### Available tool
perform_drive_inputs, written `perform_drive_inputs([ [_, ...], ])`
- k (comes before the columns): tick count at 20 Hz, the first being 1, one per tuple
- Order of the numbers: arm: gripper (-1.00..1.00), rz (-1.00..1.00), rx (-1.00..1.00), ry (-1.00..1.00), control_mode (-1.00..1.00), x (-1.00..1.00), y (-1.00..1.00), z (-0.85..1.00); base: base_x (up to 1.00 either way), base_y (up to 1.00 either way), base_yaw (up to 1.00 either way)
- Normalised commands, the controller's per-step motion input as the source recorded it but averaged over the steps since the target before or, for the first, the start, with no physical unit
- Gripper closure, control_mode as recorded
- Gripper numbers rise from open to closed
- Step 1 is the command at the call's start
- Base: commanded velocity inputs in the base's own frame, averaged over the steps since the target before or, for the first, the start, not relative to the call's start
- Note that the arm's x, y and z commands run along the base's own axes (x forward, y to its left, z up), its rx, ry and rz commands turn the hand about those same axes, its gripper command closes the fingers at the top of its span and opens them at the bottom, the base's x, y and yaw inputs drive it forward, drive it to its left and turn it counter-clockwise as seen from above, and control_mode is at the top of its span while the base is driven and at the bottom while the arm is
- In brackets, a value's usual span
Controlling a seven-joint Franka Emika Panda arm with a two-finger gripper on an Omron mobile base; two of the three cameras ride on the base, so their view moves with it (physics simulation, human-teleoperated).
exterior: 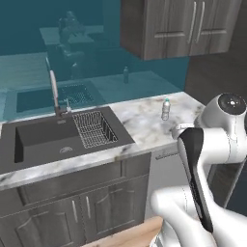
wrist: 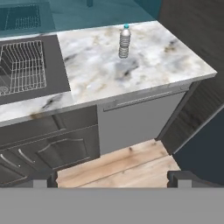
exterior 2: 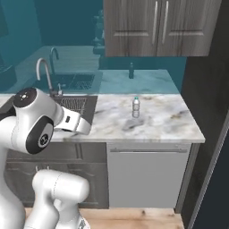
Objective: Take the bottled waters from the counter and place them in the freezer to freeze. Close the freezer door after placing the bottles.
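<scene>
One bottled water [wrist: 124,41], clear and ribbed with a light blue cap, stands upright on the marble counter [wrist: 100,70] near its right end. It also shows in the base views as the bottle [exterior: 166,109] [exterior 2: 136,107] on the counter [exterior: 142,128] [exterior 2: 156,123]. My gripper [wrist: 113,179] hangs open and empty in front of the counter, well short of the bottle and above the wooden floor. The dark freezer [exterior 2: 203,80] rises just right of the counter. Its dark blue-grey freezer door [wrist: 204,151] shows at the lower right.
A dark inset sink [exterior: 43,137] with a wire rack [exterior: 94,128] and a tall faucet [exterior: 54,89] lies left of the bottle. Grey woodgrain wall cabinets [exterior 2: 156,27] hang above. A pale dishwasher front [wrist: 131,122] sits under the counter.
</scene>
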Motion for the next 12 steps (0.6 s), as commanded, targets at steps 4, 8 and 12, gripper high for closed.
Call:
perform_drive_inputs([
  [4, -1.0, 0.0, 0.0, 0.0, 1.0, 0.0, 0.0, 0.0, 0.38, 0.01, -0.14],
  [8, -1.0, 0.0, 0.0, 0.0, 1.0, 0.0, 0.0, 0.0, 0.31, 0.08, -0.07],
  [12, -1.0, 0.0, 0.0, 0.0, 1.0, 0.0, 0.0, 0.0, 0.3, 0.0, 0.0],
])
